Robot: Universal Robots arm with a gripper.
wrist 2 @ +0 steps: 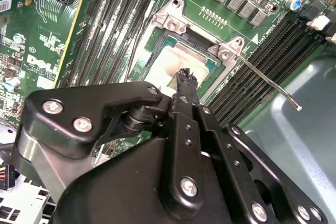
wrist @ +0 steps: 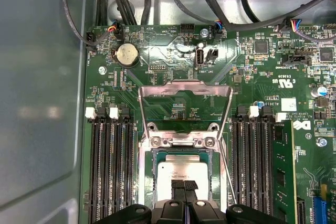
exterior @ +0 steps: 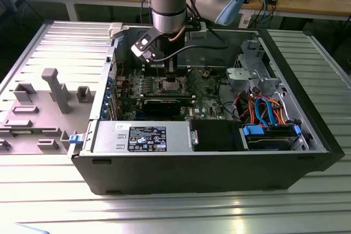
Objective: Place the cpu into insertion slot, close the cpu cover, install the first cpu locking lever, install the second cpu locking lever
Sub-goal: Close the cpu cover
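The cpu is lying flat in the slot; the cover is standing open, perhaps upright; the end effector, pinched together, is hovering above.

The gripper, its fingertips pressed together, is hanging just over the cpu, which is lying in the slot. A thin lever is sticking out across the memory slots.
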